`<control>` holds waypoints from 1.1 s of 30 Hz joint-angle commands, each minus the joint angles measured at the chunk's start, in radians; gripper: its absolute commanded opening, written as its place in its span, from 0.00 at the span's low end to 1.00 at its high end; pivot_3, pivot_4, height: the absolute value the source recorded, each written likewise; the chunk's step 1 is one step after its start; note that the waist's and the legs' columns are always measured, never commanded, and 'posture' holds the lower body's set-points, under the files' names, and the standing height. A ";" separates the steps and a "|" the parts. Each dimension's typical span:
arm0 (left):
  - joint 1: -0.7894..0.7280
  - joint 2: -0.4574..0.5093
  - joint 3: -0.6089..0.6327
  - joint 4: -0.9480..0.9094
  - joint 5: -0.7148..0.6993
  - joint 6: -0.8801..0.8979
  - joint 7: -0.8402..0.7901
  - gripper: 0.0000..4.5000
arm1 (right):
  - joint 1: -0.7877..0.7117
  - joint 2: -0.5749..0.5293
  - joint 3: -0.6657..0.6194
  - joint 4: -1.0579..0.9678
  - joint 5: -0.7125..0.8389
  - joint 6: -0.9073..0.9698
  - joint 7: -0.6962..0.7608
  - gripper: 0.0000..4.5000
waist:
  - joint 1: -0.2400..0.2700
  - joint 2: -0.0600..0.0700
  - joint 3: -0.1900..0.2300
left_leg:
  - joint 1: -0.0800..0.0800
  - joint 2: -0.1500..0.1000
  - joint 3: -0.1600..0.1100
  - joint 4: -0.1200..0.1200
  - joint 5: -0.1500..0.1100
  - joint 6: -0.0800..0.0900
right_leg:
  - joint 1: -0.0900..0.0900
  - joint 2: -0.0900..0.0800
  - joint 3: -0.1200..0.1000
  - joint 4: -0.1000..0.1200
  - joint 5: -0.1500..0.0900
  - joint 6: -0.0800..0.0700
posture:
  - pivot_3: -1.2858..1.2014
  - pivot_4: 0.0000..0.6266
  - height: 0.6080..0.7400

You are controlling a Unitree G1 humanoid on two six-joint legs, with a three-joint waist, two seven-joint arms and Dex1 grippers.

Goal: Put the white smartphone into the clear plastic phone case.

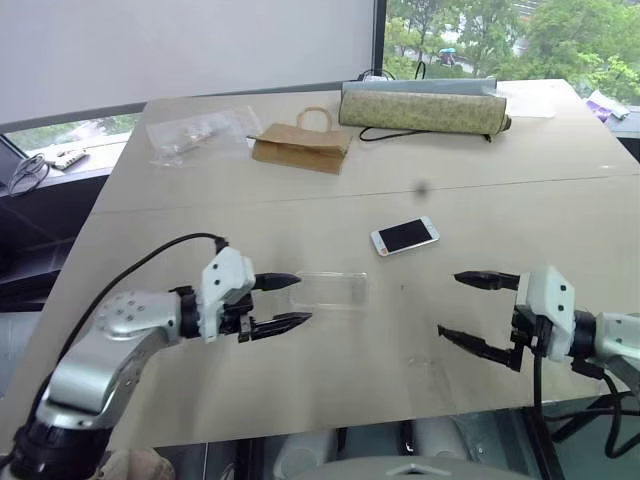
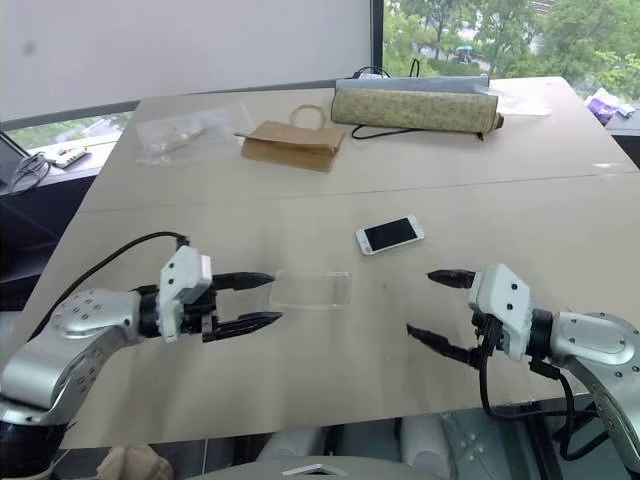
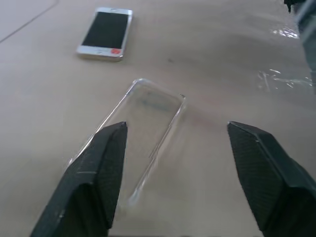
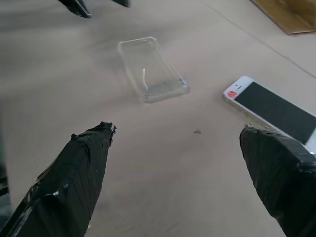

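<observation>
Smartphone, white [image 1: 405, 236], screen up, flat on bare tabletop [image 1: 560, 220] about mid-width, well clear of all edges. Clear plastic phone case [image 1: 330, 291] flat and open side up, nearer front edge than phone and off toward left edge, apart from phone. Left gripper [image 1: 292, 301] low over table at case's left end, fingers parted either side of that end, upper tip over or at rim; contact not certain, nothing held. Right gripper [image 1: 470, 310] toward right edge, near front edge, fingers spread wide, empty, pointing across at case and phone. Along far edge: crinkled clear bag [image 1: 198, 133] at left, brown paper bag [image 1: 302, 146] beside it, patterned long pouch [image 1: 424, 108] right of centre with black cable [image 1: 385, 132] trailing.
</observation>
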 commanded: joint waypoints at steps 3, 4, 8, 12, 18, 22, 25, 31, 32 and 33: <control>-0.123 -0.009 -0.146 0.107 0.121 -0.066 -0.068 0.73 | 0.030 -0.018 -0.041 -0.063 0.009 -0.005 -0.004 1.00 | -0.004 0.000 0.000 | 0.000 0.000 0.000 0.000 0.000 0.000 | 0.000 0.000 0.001 -0.001 0.000 0.000 | 0.52 0.24 1.00; -0.144 -0.017 -0.171 0.130 0.145 -0.081 -0.072 0.73 | 0.038 -0.018 -0.049 -0.072 0.014 0.002 -0.009 1.00 | -0.002 0.000 0.000 | 0.000 0.000 0.000 0.000 0.000 0.000 | 0.000 0.000 0.001 -0.001 0.000 0.000 | 0.52 0.24 1.00; -0.193 -0.039 -0.236 0.202 0.208 -0.141 -0.110 0.61 | 0.058 -0.018 -0.056 -0.112 0.023 0.021 -0.031 1.00 | -0.002 0.000 0.001 | -0.001 0.000 0.000 0.000 0.000 0.000 | 0.000 0.000 0.000 -0.001 0.000 0.000 | 0.52 0.24 1.00; -0.224 -0.051 -0.273 0.237 0.245 -0.163 -0.132 0.43 | 0.073 -0.011 -0.057 -0.150 0.026 0.045 -0.067 1.00 | -0.001 0.000 0.001 | -0.001 0.000 0.000 0.000 0.000 0.000 | 0.000 0.000 0.000 -0.001 0.000 0.001 | 0.52 0.24 1.00; -0.266 -0.069 -0.283 0.266 0.281 -0.176 -0.141 0.43 | 0.087 -0.016 -0.060 -0.180 0.036 0.072 -0.090 1.00 | -0.001 0.000 0.000 | -0.002 0.000 -0.001 0.001 0.000 0.000 | 0.000 0.001 0.000 -0.001 0.001 0.001 | 0.52 0.24 1.00; -0.284 -0.077 -0.291 0.269 0.289 -0.159 -0.149 0.43 | 0.091 -0.015 -0.062 -0.184 0.041 0.075 -0.092 1.00 | -0.002 0.000 0.001 | -0.002 0.000 -0.001 0.001 0.000 0.000 | 0.000 0.001 0.000 -0.001 0.001 0.002 | 0.52 0.24 1.00; -0.291 -0.072 -0.307 0.288 0.306 -0.166 -0.163 0.25 | 0.105 -0.018 -0.062 -0.174 0.030 0.059 -0.079 1.00 | -0.001 0.000 0.000 | -0.002 0.000 -0.001 0.001 0.000 0.000 | 0.000 0.001 0.000 -0.001 0.001 0.002 | 0.52 0.24 1.00; -0.276 -0.071 -0.310 0.316 0.331 -0.188 -0.177 0.02 | 0.124 -0.020 -0.067 -0.162 0.018 0.036 -0.061 1.00 | -0.001 0.000 0.000 | -0.002 0.000 -0.001 0.001 0.000 0.000 | 0.000 0.001 0.000 -0.001 0.001 0.002 | 0.52 0.24 1.00; -0.274 -0.073 -0.309 0.318 0.335 -0.192 -0.176 0.02 | 0.126 -0.020 -0.067 -0.161 0.017 0.034 -0.061 1.00 | -0.001 0.000 0.000 | -0.002 0.000 -0.001 0.001 0.000 0.000 | 0.000 0.001 0.000 -0.001 0.001 0.002 | 0.52 0.24 1.00; -0.271 -0.076 -0.310 0.322 0.341 -0.199 -0.172 0.02 | 0.127 -0.020 -0.066 -0.161 0.015 0.032 -0.061 1.00 | -0.002 0.000 0.000 | -0.002 0.000 -0.001 0.001 0.000 0.000 | 0.000 0.001 0.000 -0.001 0.001 0.002 | 0.52 0.24 1.00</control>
